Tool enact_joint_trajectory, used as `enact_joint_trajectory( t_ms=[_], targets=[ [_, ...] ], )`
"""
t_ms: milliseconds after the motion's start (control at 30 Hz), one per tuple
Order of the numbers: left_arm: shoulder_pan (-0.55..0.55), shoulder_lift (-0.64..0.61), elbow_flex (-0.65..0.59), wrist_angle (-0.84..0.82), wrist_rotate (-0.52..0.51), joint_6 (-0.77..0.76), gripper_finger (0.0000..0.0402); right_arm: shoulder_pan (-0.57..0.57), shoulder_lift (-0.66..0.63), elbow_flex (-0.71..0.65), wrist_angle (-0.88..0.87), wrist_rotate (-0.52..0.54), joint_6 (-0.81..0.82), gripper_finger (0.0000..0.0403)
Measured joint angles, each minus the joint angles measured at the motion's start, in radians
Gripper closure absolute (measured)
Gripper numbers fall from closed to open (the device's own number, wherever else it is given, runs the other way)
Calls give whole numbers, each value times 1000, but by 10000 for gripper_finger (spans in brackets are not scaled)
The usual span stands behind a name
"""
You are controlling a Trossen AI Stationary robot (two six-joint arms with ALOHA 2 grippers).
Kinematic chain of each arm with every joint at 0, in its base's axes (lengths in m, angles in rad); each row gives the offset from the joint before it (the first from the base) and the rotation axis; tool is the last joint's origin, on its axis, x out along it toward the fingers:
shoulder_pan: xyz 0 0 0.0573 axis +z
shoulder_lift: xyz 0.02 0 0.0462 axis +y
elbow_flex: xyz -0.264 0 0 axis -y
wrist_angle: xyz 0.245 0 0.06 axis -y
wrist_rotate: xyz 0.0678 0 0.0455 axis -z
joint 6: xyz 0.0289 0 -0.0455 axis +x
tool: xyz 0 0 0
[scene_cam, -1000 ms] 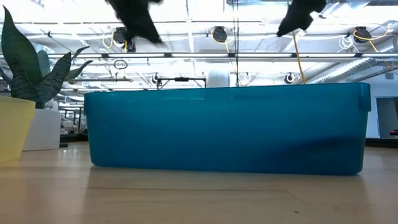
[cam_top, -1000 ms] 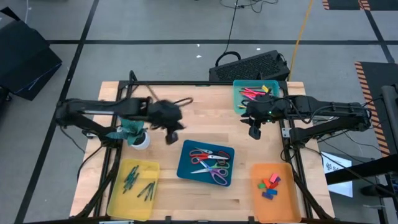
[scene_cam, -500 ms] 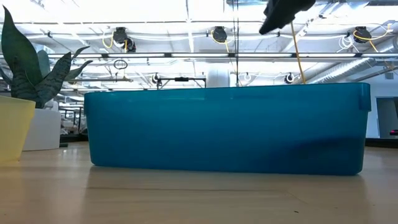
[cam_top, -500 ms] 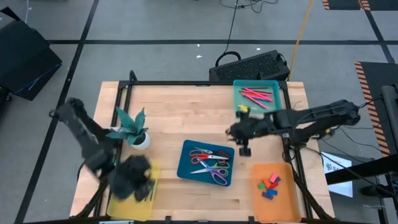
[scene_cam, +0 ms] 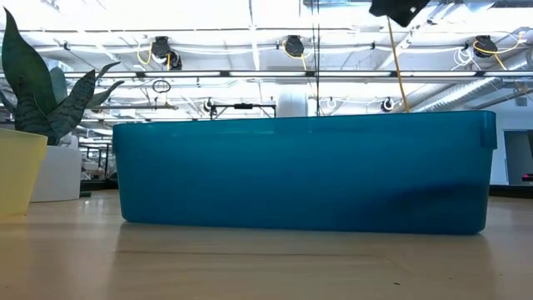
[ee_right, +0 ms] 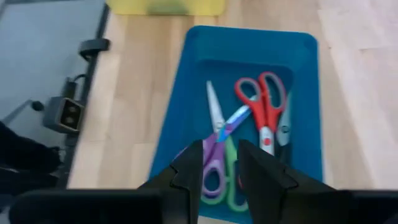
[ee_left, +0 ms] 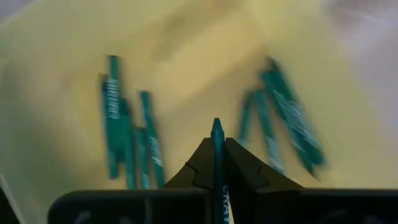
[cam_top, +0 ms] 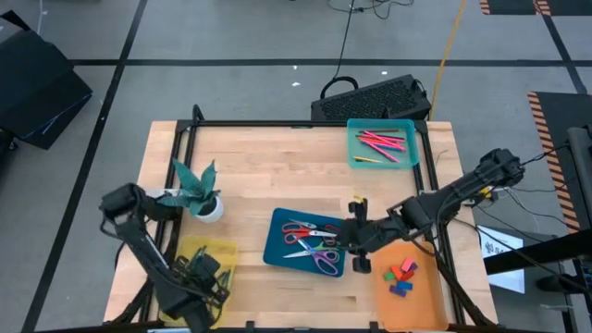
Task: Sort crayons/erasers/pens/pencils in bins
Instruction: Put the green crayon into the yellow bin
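Since a second ago your left gripper point(ee_left: 217, 163) swung near-left over the yellow bin point(cam_top: 185, 252), fingers pinching a green crayon point(ee_left: 217, 140) for dropping; right gripper point(ee_right: 219, 168), fingers slightly spread, empty, hovers above the blue bin point(ee_right: 186, 81).

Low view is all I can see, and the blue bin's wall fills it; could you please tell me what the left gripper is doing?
Observer: The left gripper is shut on a teal crayon, over the yellow bin where other teal crayons lie.
Operator: Thank you. And the dark shape at my top right?
Observer: That is the right arm. The right gripper hangs open and empty over the dark blue bin.
Operator: What is inside that bin?
Observer: Several scissors, with red, purple and green handles.
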Motion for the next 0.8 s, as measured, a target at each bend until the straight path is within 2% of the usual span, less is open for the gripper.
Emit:
enact_joint_trajectory(
  t_ms=[167,333,500,633,733,800],
  targets=[
    [58,72,-13,-33,54,-10,363,21,-6,0,16,-6,45,308],
    [112,79,-35,6,118,23,340,23,-48,0,-32,-4,61,271],
    [167,10,-37,9,184,120,288,23,-90,0,-57,-5,176,233],
    [206,-86,-34,0,221,106,239,11,-107,0,-58,-2,103,222],
    [234,-182,8,-3,167,135,213,1,-112,0,-61,0,111,214],
    [251,-235,63,-21,54,184,209,-4,-112,0,-62,1,104,205]
  ],
)
